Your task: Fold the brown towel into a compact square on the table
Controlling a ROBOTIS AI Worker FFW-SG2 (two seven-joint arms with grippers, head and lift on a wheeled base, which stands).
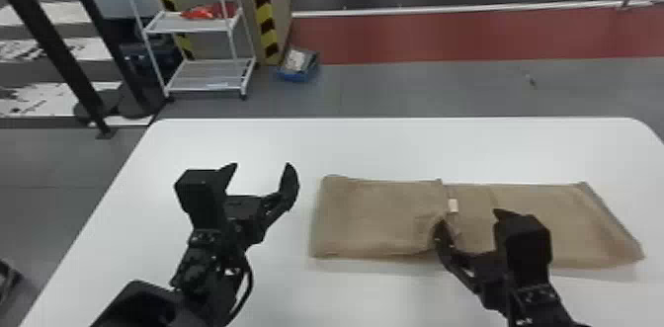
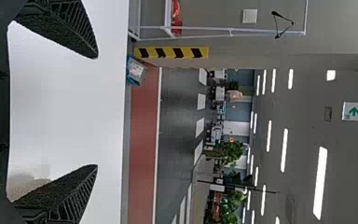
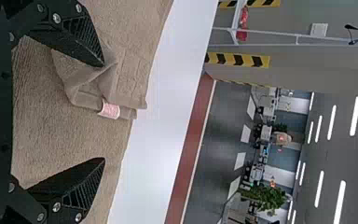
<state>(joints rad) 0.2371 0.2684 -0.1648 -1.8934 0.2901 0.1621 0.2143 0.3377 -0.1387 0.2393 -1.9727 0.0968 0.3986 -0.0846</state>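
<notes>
- While its flat fingers stand apart, the left black gripper [image 1: 261, 167] hangs over the white desk [image 1: 247, 143].
- Beside it, the brown cloth towel [image 1: 375, 212] lies folded in a long strip, a small pale tag [image 1: 453, 205] near its middle.
- The right black gripper [image 1: 469, 220] is spread, one finger at the rumpled flap.

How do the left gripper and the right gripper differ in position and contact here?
The left gripper is over bare table, beside the towel; the right gripper is over the towel.
The left gripper touches nothing, while the right gripper has one finger against bunched cloth.
Both are black, with fingers apart.
</notes>
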